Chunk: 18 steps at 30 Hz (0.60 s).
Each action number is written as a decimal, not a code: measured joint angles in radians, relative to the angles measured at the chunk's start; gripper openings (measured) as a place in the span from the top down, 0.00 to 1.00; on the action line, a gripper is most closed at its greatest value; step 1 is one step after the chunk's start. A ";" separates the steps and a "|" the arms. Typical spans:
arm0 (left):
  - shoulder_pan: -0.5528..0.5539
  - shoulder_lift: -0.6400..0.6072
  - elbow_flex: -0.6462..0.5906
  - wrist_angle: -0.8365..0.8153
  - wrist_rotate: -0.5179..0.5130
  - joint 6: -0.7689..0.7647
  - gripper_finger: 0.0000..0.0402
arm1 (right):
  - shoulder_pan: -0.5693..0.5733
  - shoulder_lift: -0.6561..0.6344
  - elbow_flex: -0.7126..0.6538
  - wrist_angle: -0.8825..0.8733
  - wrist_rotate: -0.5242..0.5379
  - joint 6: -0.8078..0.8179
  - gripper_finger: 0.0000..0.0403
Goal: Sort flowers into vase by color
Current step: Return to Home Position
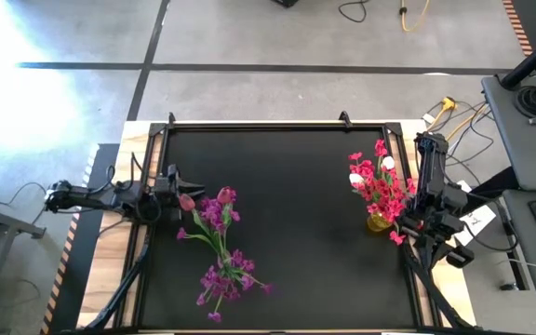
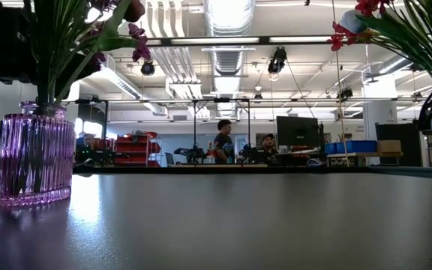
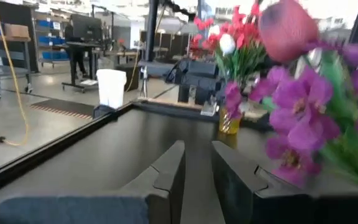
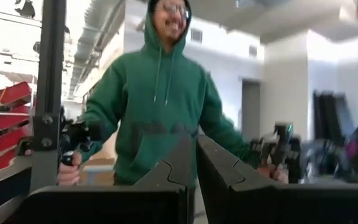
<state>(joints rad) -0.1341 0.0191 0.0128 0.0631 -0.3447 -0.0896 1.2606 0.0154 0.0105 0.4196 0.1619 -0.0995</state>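
Observation:
Purple-magenta flowers (image 1: 219,244) stand with their stems in a ribbed purple glass vase (image 2: 32,157) on the table's left half; a pink tulip bud (image 1: 186,202) tops them on the side toward my left gripper. Red-pink flowers (image 1: 380,184) with white tulip buds (image 1: 355,179) stand in a gold vase (image 1: 378,221) near the right edge. My left gripper (image 1: 179,180) hovers level at the left edge, just left of the purple bunch (image 3: 297,124), slightly open and empty. My right gripper (image 1: 454,253) rests off the table's right edge behind the red bunch, shut and empty.
A black mat (image 1: 296,233) covers the table inside a raised frame (image 1: 268,125). The mat between the two vases is bare. A person in a green hoodie (image 4: 160,106) stands beyond the table holding control handles. Cables and equipment lie to the right (image 1: 529,186).

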 joint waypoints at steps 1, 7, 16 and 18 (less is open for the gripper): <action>0.000 0.009 0.001 -0.004 -0.004 0.008 0.84 | 0.000 0.000 0.000 0.020 -0.002 -0.022 0.96; 0.000 0.048 0.003 -0.012 -0.008 0.033 0.84 | 0.000 -0.002 0.008 0.086 -0.006 -0.143 0.96; 0.000 0.106 0.003 -0.008 -0.011 0.029 0.84 | 0.000 -0.002 0.001 0.017 -0.011 -0.057 0.96; 0.000 0.114 0.003 -0.008 -0.011 0.029 0.84 | 0.000 -0.002 0.001 0.024 -0.012 -0.079 0.96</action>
<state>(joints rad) -0.1341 0.1335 0.0158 0.0551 -0.3557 -0.0605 1.2606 0.0135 0.0113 0.4440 0.1496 -0.1787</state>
